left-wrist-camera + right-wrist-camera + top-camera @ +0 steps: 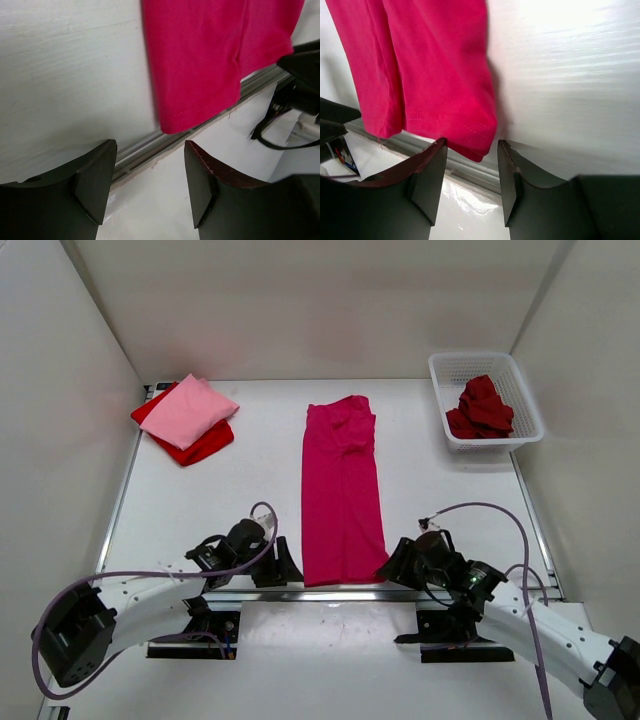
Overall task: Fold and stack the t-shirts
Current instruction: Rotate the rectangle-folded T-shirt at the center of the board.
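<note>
A magenta t-shirt (342, 490) lies folded into a long strip down the middle of the table, its hem (200, 115) at the near edge. My left gripper (283, 565) stands open just left of that hem, nothing between its fingers (97, 175). My right gripper (393, 562) is open just right of the hem, the cloth corner (480, 142) between its fingertips, which are closing on it. A light pink t-shirt (190, 410) rests folded on a bright red one (205, 445) at the far left. A dark red t-shirt (483, 408) is crumpled in the basket.
The white lattice basket (450, 375) stands at the far right corner. A metal rail (150, 145) runs along the table's near edge under both grippers. White walls close in the table on the left, back and right.
</note>
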Robot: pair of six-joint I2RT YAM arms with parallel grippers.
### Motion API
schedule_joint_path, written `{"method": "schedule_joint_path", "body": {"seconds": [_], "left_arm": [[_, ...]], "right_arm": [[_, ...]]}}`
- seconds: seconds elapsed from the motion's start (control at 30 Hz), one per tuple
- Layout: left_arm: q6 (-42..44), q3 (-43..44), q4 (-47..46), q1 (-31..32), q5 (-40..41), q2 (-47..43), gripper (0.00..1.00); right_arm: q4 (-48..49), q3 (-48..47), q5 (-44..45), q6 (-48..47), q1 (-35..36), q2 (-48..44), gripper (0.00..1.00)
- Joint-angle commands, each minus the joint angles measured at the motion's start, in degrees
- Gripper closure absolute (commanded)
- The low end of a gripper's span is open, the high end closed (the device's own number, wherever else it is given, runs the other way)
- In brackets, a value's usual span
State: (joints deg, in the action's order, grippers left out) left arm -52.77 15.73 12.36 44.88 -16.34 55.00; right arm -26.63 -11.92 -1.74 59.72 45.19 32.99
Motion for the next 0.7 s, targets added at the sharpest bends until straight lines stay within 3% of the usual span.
{"method": "schedule_joint_path", "body": {"seconds": [0.0, 0.17, 0.3, 0.4, 0.5, 0.67], "left_arm": [[-5.5, -1.4, -4.4, 1.2, 4.5, 0.5, 0.33], [-8.9, -0.6, -8.8, 4.2, 7.4, 4.3, 0.34], [-12.5, -1.1, -13.5, 8.6, 8.6, 9.8, 0.38], [-14.3, -2.5, -17.1, 9.4, 9.4, 11.2, 0.43], [-14.2, -2.3, -14.9, 8.9, 10.8, 8.6, 0.54], [-12.5, -0.3, -12.4, 8.6, 11.1, 7.6, 0.55]], "right_arm": [[-3.4, 1.8, -0.5, -3.6, -4.3, -4.7, 0.58], [-3.3, 4.5, -8.2, -7.5, -14.0, -9.5, 0.61], [-2.7, 4.2, -10.1, -10.2, -16.3, -8.6, 0.61], [-1.8, 3.4, -10.0, -9.6, -15.4, -7.8, 0.61], [-1.1, 3.0, -10.2, -8.8, -13.4, -7.4, 0.62], [-1.6, 0.4, -9.7, -6.1, -6.9, -7.0, 0.55]]}}
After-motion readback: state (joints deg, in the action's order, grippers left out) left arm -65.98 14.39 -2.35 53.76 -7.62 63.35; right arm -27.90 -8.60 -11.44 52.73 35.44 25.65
